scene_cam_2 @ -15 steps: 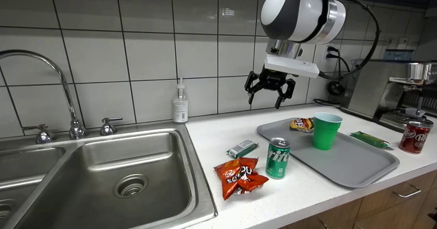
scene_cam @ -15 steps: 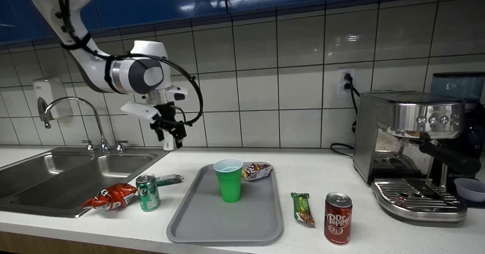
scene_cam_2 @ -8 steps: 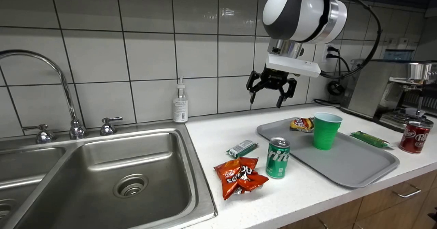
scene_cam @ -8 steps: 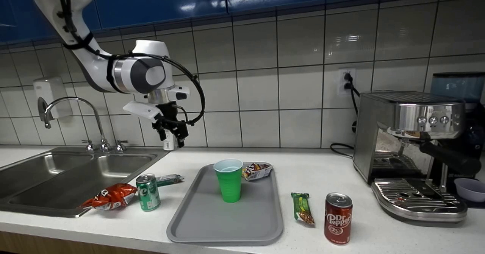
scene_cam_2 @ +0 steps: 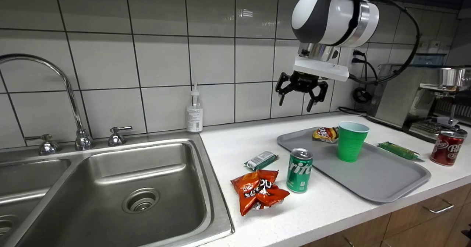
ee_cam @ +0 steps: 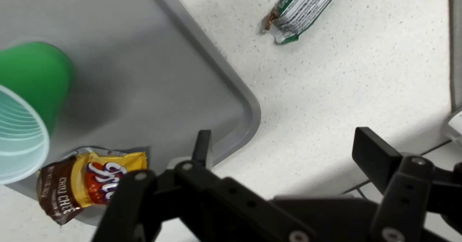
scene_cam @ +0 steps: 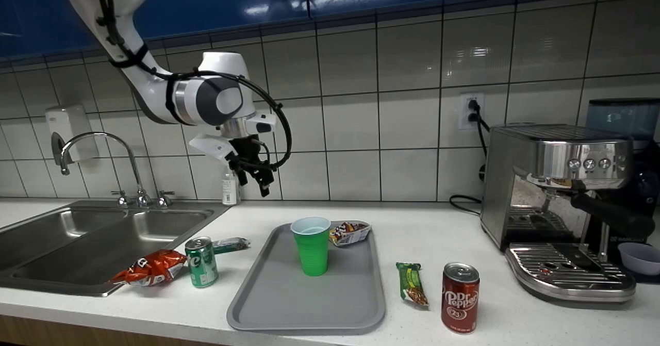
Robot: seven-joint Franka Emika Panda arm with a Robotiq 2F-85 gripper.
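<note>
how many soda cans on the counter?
2: the green can, standing between the red snack bag and the gray tray; the red can, standing on the tray's other side, toward the coffee machine. No others show.

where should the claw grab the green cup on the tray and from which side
Probably pinch the rim of the green cup, coming straight down with one finger inside: it stands upright, mouth open upward, and the claw hangs open, pointing down. The side away from the snack bag seems safest, since the bag lies close beside the cup.
</note>
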